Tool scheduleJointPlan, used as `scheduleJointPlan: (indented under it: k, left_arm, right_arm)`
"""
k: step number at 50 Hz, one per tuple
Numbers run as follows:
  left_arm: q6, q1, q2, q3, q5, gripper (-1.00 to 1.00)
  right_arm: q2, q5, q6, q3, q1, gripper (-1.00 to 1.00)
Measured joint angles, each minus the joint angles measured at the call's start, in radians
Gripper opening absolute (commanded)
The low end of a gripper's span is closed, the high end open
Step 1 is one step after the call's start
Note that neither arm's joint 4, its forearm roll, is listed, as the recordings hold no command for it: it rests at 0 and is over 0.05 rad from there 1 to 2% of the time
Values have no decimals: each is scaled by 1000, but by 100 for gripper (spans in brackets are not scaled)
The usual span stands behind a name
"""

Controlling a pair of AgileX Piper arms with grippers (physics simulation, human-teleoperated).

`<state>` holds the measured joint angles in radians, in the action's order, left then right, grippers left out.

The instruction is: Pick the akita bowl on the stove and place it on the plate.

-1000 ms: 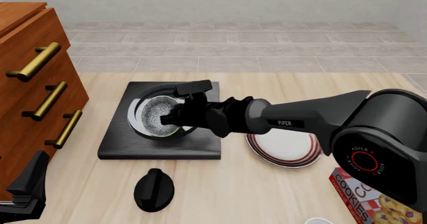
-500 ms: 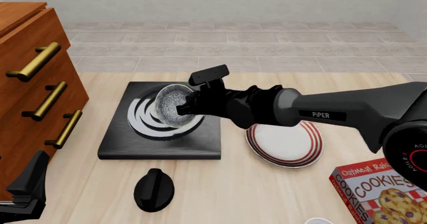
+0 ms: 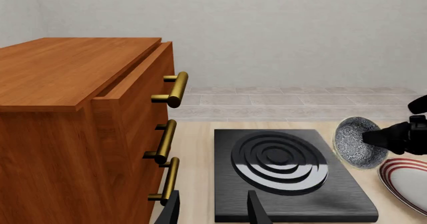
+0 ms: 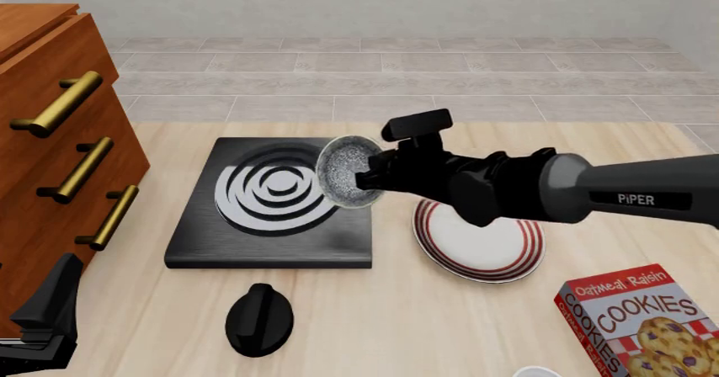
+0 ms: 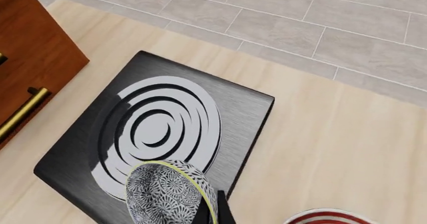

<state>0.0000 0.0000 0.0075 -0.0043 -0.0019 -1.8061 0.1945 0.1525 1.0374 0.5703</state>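
Grey tiled floor and a pale wall lie beyond the light wooden bench [image 4: 371, 310], with a brown dresser [image 4: 45, 141] cut off at its left edge. My right pincer [image 4: 376, 177] is clamped on the rim of the bowl [image 4: 346, 172], holding it tipped on its side in the air over the right edge of the stove [image 4: 269, 225], its speckled inside facing left. Where my fingers meet the rim is hard to make out from the front; in the right wrist view only two dark fingertips [image 5: 223, 215] show at the frame's edge, pinching the rim, and the bowl's lower part is cut off. The plate [image 4: 494, 251] lies on the bench just right of the stove, partly hidden behind my right arm; in both wrist views only a sliver of its red rings shows. A black knob [image 4: 258, 318] sits in front of the stove, and a cookie box [image 4: 641, 318] is cut off at the lower right. My left pincer [image 3: 212, 211] hangs low by the dresser, jaws apart and holding nothing, only its two tips in view.
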Motion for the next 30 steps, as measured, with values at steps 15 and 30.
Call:
scheduleJointPlan:
  k: [15,30]
  left_arm:
    - [0,0,0,0,0,100]
    - [0,0,0,0,0,100]
  right_arm:
    - [80,49,3,-129,-84,-100]
    - [153,92,11,-248,-166,-100]
